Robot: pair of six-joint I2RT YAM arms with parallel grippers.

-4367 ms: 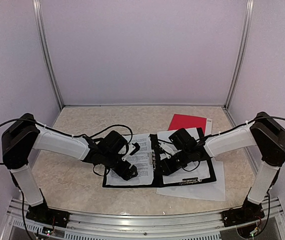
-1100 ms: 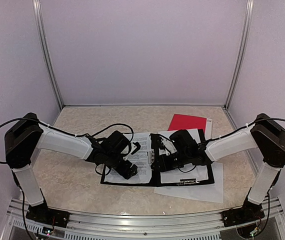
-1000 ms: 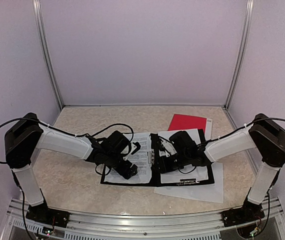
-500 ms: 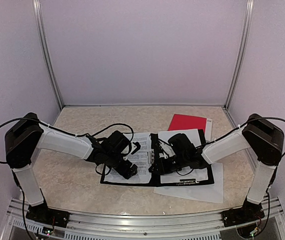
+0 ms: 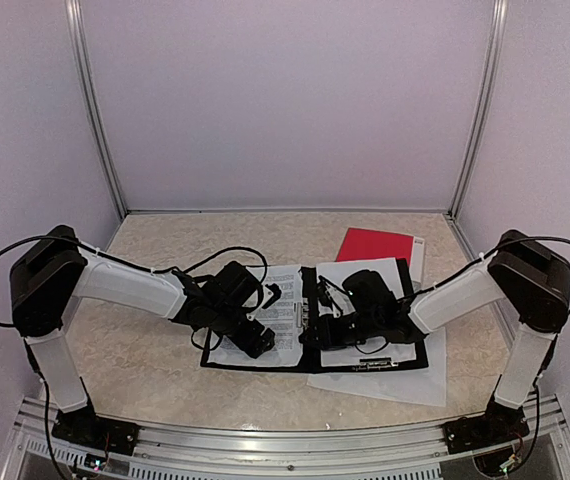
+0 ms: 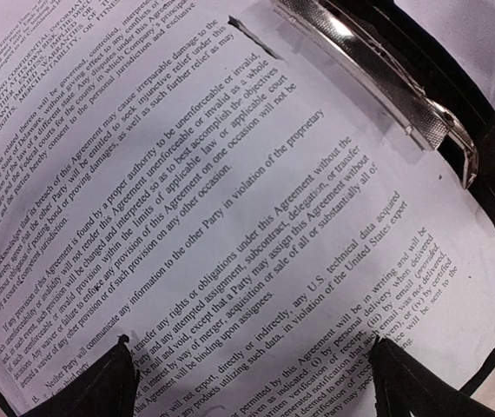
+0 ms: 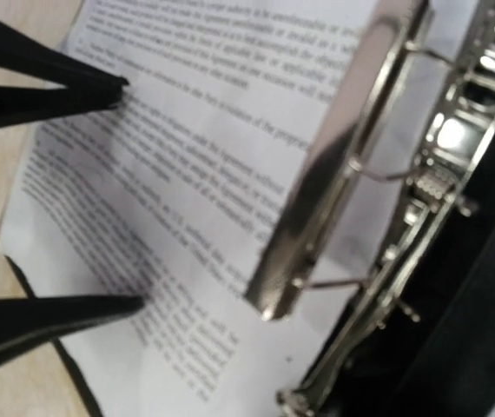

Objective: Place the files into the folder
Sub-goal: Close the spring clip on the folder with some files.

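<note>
A black ring folder lies open on the table. A printed white sheet lies on its left half and fills the left wrist view. A blank sheet lies on the right half. My left gripper is open, its fingertips spread wide just over the printed sheet. My right gripper is open at the spine, its fingers spread over the printed sheet next to the metal ring mechanism, whose wire arms hold a clamp bar over the sheet's edge.
A red sheet or cover lies at the back right, partly under the folder. Another white sheet sticks out from under the folder's front right corner. A metal clamp bar sits near the left gripper. Walls enclose the table.
My right gripper has moved slightly left at the folder's spine. The folder has shifted slightly. My left gripper has stayed over the printed sheet.
</note>
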